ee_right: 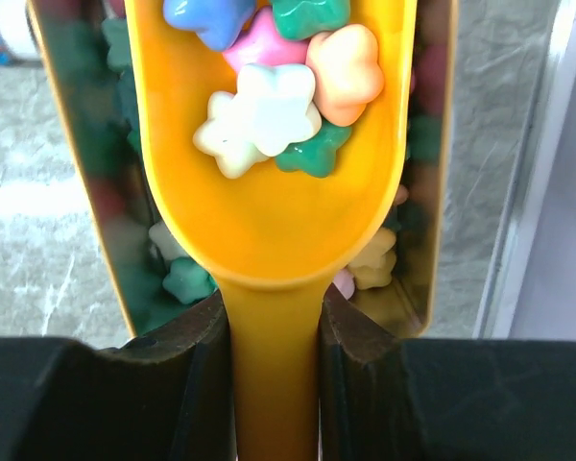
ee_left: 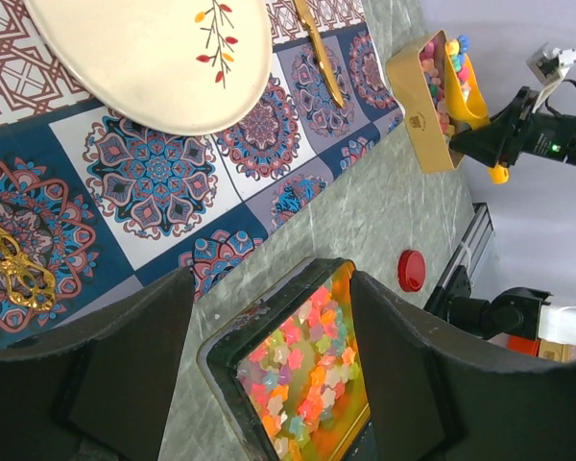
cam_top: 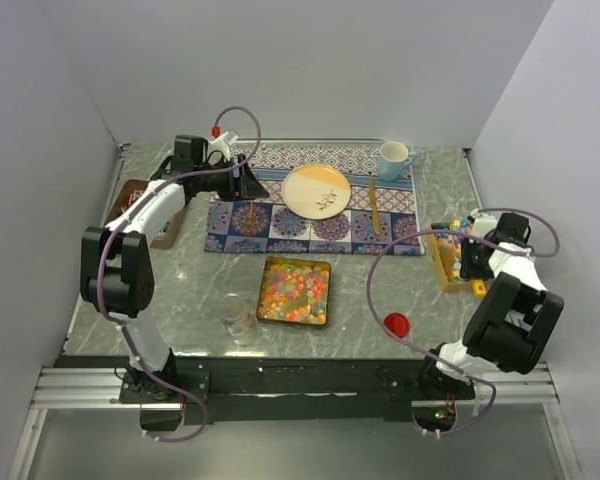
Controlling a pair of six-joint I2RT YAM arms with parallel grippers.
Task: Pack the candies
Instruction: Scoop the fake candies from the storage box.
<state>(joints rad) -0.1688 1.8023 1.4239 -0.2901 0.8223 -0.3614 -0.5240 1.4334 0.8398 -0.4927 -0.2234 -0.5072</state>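
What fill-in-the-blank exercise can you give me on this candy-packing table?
1. The right arm's jaws are shut on the handle of a yellow ____.
2. The candies it carries are shaped like ____.
3. The left arm's jaws hold nothing and stand ____.
4. The cream plate lies on a patterned ____.
Missing words: scoop; stars; open; placemat.

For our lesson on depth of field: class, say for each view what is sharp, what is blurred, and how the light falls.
Right wrist: the scoop and its candies sharp, the gold tin behind blurred. Left wrist: placemat crisp, the near dark fingers soft. Top external: even light, faint shadows on the table.
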